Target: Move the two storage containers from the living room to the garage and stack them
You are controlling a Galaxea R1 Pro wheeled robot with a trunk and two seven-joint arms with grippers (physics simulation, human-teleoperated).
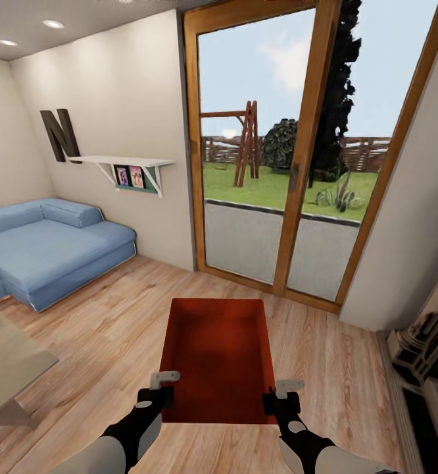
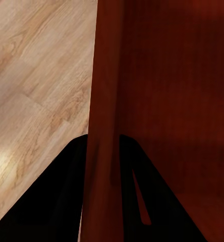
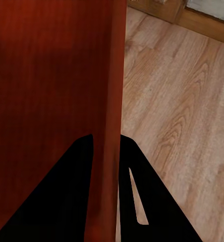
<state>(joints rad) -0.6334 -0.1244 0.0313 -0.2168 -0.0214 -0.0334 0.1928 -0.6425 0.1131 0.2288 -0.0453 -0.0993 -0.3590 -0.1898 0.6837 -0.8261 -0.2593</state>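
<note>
While I look down from the head camera, one storage container hangs over the light wood floor before the glass doors, held at its near corners. My left claw pinches its left wall, my right claw its right. Each wrist camera shows a thin orange-red wall clamped between dark fingers.

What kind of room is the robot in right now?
Most likely a home living room: a blue sofa against cream walls, light wood plank floor, and wood-framed glass doors opening onto a garden.
</note>
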